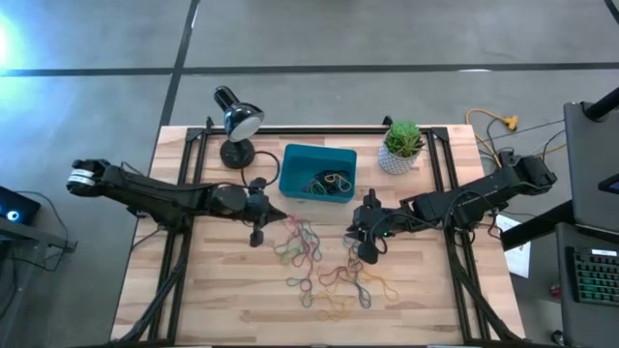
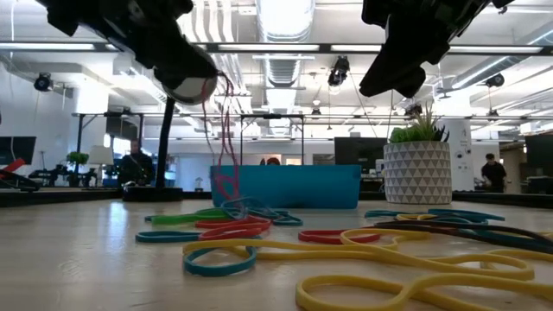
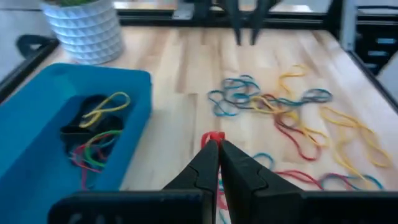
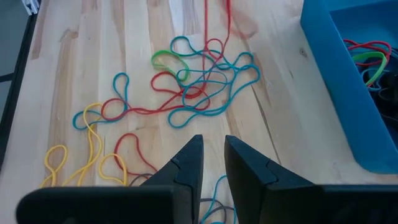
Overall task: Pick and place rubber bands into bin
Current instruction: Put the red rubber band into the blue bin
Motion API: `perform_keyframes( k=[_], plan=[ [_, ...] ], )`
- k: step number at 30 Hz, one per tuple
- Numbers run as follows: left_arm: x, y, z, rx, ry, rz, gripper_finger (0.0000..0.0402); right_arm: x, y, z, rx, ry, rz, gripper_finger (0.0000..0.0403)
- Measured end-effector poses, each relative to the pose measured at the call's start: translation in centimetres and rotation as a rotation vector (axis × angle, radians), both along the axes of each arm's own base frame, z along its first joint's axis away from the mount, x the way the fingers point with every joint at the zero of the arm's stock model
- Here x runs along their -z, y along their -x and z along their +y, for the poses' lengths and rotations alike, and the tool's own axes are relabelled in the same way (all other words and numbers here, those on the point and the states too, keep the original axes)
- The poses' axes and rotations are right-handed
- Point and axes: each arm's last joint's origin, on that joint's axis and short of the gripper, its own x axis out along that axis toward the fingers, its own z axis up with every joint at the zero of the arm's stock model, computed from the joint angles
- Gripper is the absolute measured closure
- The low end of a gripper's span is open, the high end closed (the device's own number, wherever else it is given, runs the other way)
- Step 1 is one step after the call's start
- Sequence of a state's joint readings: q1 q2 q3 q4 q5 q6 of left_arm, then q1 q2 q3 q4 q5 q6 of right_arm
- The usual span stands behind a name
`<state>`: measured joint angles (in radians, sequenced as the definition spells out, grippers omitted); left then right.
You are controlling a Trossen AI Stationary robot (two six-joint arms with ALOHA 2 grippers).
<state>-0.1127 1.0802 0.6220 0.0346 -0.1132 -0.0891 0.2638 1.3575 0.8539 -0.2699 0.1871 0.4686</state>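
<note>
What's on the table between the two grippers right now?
In the high view, loose rubber bands lie on the bare wood between the left gripper and the right gripper; one red band hangs from the left one's shut jaws.

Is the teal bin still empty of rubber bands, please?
No. In the left wrist view the bin already holds several rubber bands, yellow, green and red among them.

Matt pale wood table (image 1: pixel 222 290), smooth plastic bin (image 1: pixel 290 164).
</note>
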Motion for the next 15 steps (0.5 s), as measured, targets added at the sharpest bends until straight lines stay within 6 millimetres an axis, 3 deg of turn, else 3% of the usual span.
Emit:
perform_keyframes(
  k=[9, 15],
  plan=[
    [3.0, 0.0, -0.7, 0.179, 0.150, 0.253, 0.0401, 0.0, 0.0, 0.0, -0.001, 0.000, -0.006, 0.0346],
    [5.8, -0.5, -0.9, 0.142, 0.237, 0.445, 0.0401, -0.1, -0.1, 0.0, -0.003, 0.000, -0.013, 0.0346]
  ],
)
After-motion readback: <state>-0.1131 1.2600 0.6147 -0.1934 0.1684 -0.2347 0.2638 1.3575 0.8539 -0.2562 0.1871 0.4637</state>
